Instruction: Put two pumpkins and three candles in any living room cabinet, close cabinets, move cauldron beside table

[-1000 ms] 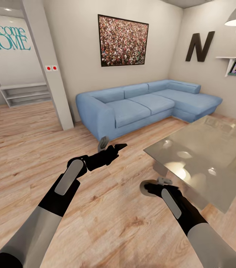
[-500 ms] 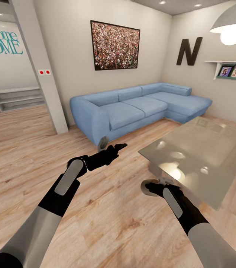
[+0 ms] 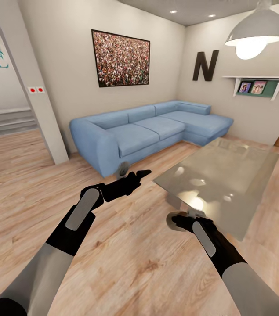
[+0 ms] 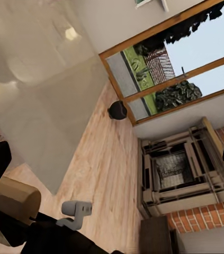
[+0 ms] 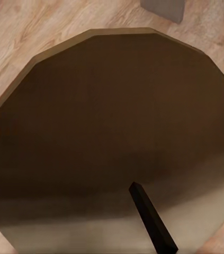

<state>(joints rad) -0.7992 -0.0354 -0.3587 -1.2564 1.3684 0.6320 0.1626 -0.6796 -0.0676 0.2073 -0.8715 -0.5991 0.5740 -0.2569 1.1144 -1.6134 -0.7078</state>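
Standing on the wood floor by the window is the cauldron. The left gripper fingers are spread; whether the right gripper fingers are too, I cannot tell.

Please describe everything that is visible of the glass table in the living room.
The glass table is low, with a large rectangular top of greenish, half-transparent glass that mirrors bright spots of the lamp. Under the top a pale support shows through near the closest corner. It stands on the wood floor, in front of the blue sofa and apart from it. Nothing lies on its top. The right gripper hangs just before its near edge.
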